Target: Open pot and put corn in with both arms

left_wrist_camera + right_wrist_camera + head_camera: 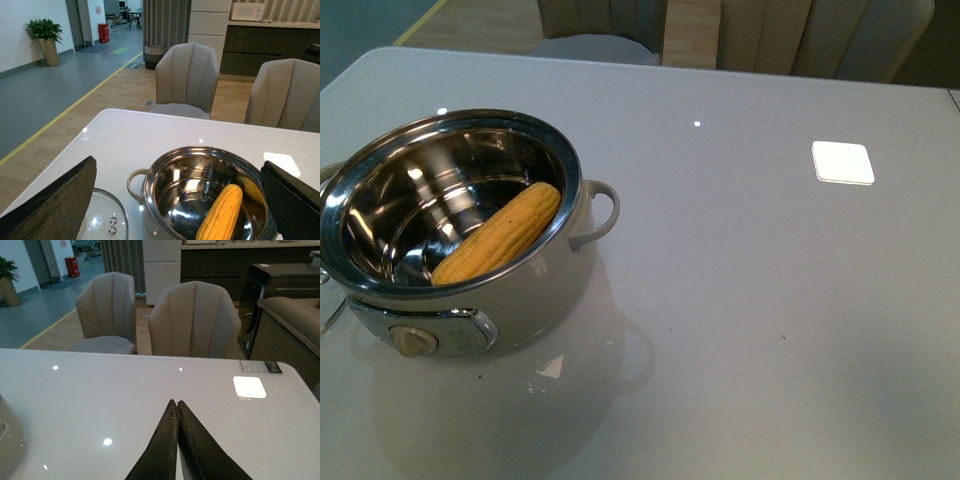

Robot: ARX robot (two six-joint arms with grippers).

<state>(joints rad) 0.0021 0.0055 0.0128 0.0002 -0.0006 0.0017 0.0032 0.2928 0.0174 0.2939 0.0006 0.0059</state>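
Observation:
The cream pot stands open at the table's left, with its steel rim, loop handle and beige knob showing. The yellow corn lies slanted inside it, leaning on the wall. The pot and the corn also show in the left wrist view. My left gripper is open and empty, its fingers wide apart above the pot. My right gripper is shut and empty above bare table, with the pot's side at the view's edge. Neither arm shows in the front view.
The pot's glass lid lies flat on the table beside the pot, partly behind my left finger. The grey table reflects a bright light patch. Beige chairs stand beyond the far edge.

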